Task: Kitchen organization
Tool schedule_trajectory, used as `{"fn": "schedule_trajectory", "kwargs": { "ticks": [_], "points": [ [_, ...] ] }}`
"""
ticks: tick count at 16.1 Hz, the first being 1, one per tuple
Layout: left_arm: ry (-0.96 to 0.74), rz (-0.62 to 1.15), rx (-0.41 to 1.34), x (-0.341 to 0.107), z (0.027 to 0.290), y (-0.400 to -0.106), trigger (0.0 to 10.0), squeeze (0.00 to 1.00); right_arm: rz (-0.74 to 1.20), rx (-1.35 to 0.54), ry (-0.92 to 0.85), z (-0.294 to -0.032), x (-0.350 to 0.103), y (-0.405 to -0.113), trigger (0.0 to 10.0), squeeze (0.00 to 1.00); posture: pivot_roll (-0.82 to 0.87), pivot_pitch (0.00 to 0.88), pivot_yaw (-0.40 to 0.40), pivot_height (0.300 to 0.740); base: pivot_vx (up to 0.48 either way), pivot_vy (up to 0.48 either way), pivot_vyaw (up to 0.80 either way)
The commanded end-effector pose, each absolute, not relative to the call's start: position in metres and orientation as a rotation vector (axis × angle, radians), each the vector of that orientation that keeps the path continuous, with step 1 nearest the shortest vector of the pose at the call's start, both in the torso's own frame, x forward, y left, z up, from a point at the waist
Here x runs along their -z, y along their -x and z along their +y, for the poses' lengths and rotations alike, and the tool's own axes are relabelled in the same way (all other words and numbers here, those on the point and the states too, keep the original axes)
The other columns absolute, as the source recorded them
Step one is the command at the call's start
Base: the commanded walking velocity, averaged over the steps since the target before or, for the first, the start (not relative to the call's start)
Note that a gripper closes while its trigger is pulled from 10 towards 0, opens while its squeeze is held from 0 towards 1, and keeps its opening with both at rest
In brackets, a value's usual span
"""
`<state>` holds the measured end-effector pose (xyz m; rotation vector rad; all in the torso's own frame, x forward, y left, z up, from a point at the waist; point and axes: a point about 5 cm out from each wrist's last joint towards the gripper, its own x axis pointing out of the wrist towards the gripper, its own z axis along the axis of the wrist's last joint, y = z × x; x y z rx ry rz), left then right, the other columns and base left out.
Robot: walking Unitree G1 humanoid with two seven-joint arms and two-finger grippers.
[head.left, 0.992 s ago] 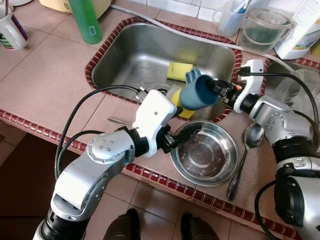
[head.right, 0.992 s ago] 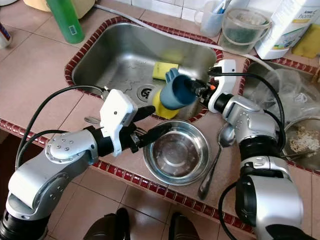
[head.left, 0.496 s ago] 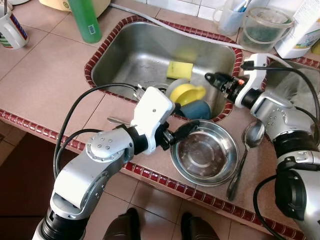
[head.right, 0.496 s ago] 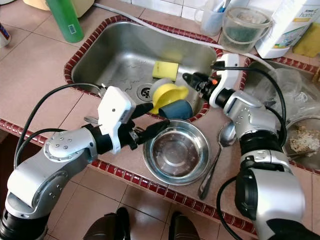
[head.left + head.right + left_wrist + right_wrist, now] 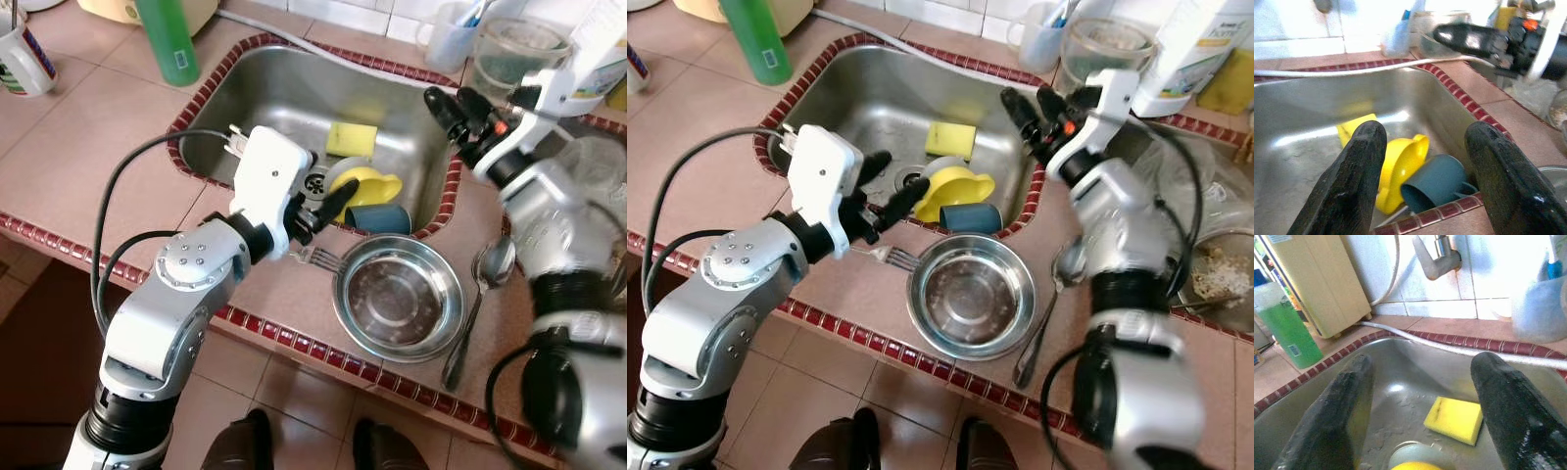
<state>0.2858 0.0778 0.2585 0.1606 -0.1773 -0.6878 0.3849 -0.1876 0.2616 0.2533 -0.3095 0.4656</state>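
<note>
Pink-tiled counter (image 5: 88, 147) with a dark red tile border is spreading under the robot's head camera, with a steel sink (image 5: 284, 98) sunk into the middle of it. At the far left corner a printed mug (image 5: 22, 61) is standing, and beside the sink's left rim a green bottle (image 5: 167, 39) is standing upright.

The left gripper (image 5: 315, 208) is hovering over the sink's near left edge, its two black fingers (image 5: 1347, 186) spread apart and holding nothing. Just below it on the counter a fork (image 5: 315, 258) is lying with its tines toward the steel bowl (image 5: 399, 298), which is sitting upright just in front of the sink.

Inside the sink a yellow sponge (image 5: 351, 138) is resting flat near the back, a yellow cup (image 5: 367, 186) is lying tipped by the drain, and the blue cup (image 5: 379, 217) is lying on its side against the near wall, touching the yellow one.

Right of the bowl a spoon (image 5: 480, 294) is lying on the counter. The right gripper (image 5: 453, 108) is hanging above the sink's right rim, fingers parted and empty. Behind it a clear plastic container (image 5: 514, 49) and a white jug (image 5: 1195, 49) are standing by the wall, where a tap (image 5: 1435, 254) is showing above the basin.
</note>
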Motion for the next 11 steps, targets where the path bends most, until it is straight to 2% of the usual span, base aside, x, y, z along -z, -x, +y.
{"fn": "schedule_trajectory", "kwargs": {
  "ticks": [1,4,11],
  "points": [
    [-0.15,-0.186,0.638,-0.256,0.083,-0.288,10.0,0.0,-0.353,-0.449,-0.245,-0.184,-0.263,-0.377,10.0,1.0,0.05,0.159,-0.027,0.74,0.0,0.0,0.0],
    [-0.138,-0.196,0.538,-0.252,0.093,-0.297,10.0,0.0,-0.397,-0.402,-0.287,-0.183,-0.265,-0.364,10.0,1.0,0.04,0.111,-0.026,0.74,0.0,0.0,0.0],
    [-0.094,-0.226,0.446,-0.241,0.102,-0.31,10.0,0.0,-0.422,-0.283,-0.269,-0.189,-0.257,-0.332,10.0,1.0,-0.01,0.018,-0.015,0.74,0.0,0.0,0.0]
  ]
}}
